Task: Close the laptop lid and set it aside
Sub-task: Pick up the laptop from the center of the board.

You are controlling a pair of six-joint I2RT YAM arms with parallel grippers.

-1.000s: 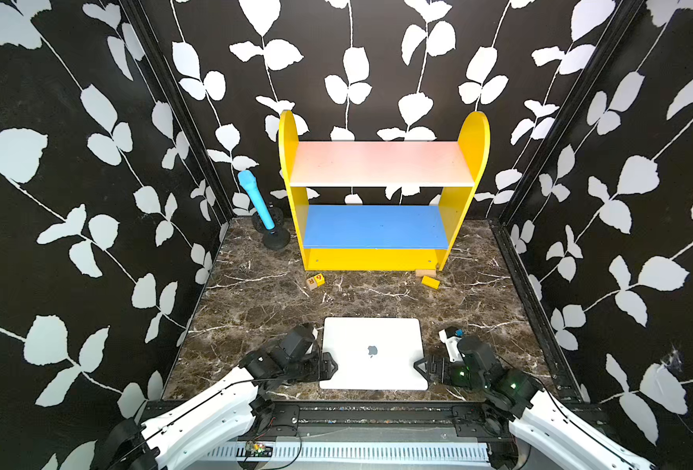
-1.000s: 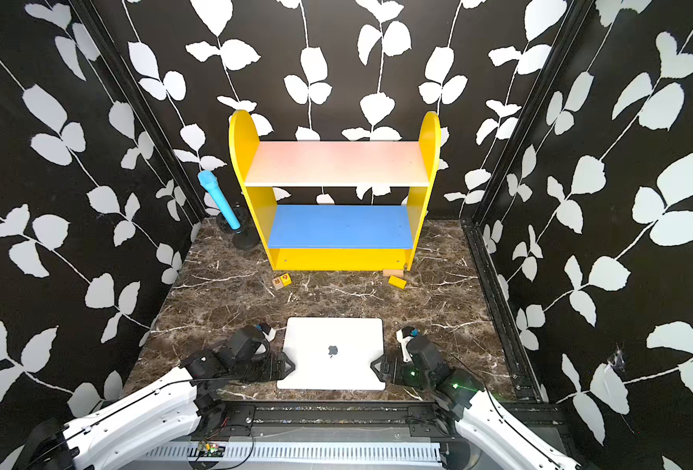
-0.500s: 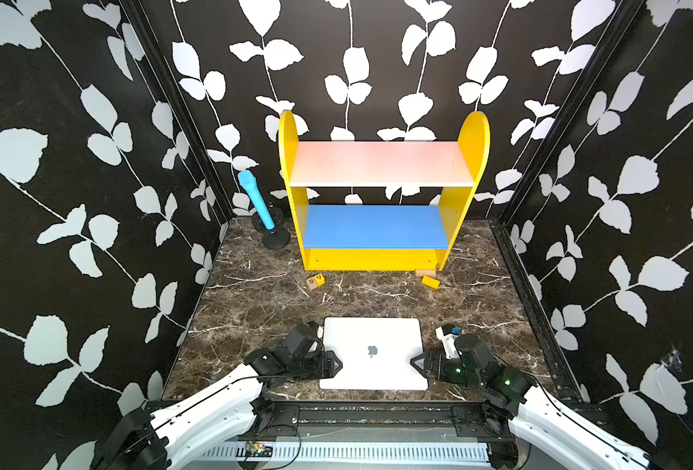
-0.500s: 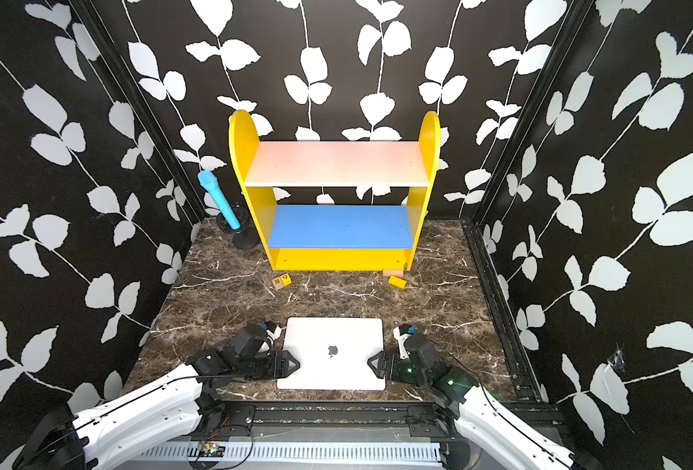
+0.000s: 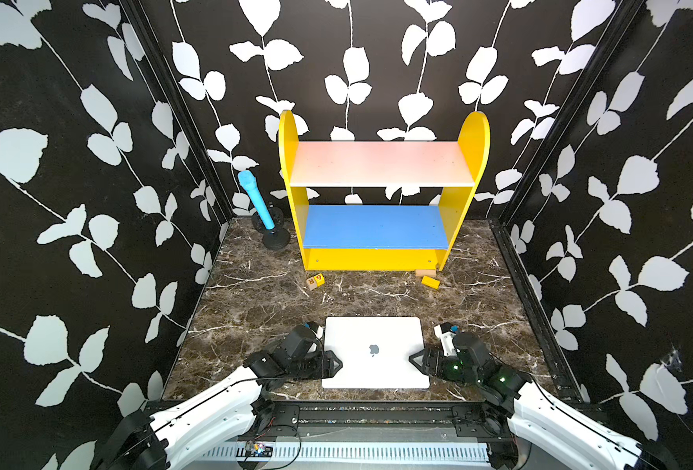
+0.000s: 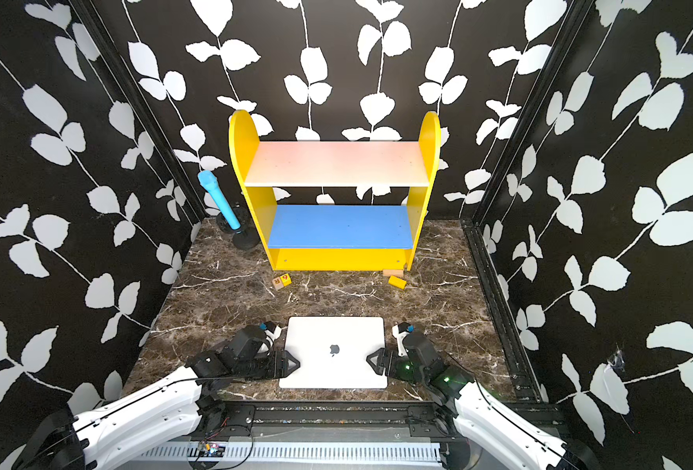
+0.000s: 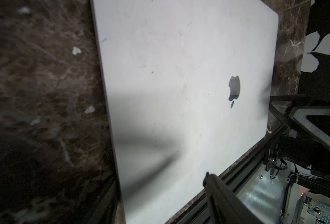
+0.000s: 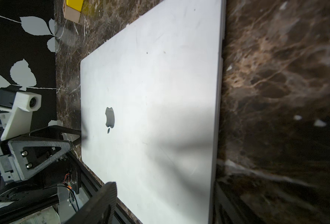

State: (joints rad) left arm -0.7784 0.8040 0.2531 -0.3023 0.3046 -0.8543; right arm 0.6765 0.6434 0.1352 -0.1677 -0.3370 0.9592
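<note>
The laptop (image 5: 373, 346) lies flat on the marble table near its front edge. Its silver-white lid (image 6: 334, 337) is down, logo up. My left gripper (image 5: 338, 362) is at the laptop's left side and my right gripper (image 5: 412, 360) at its right side. Both are turned so the jaws stand one above the other, open across the laptop's edge. In the left wrist view an upper finger (image 7: 228, 199) hangs clear above the lid (image 7: 179, 97). The right wrist view shows the same, a finger (image 8: 102, 199) above the lid (image 8: 160, 97). The lower fingers are lost in shadow.
A yellow shelf unit (image 5: 381, 258) with a pinkish-white top board and a blue lower board stands at the back. A blue microphone (image 5: 255, 199) on a black stand is to its left. A lettered cube (image 5: 315, 280) and a yellow block (image 5: 430, 281) lie behind the laptop. The black front rail (image 5: 377, 409) runs just in front of it.
Both grippers have crept inward so their upper fingers overlap the laptop's side edges, and their jaws have narrowed a little. The laptop has moved very slightly to the right.
</note>
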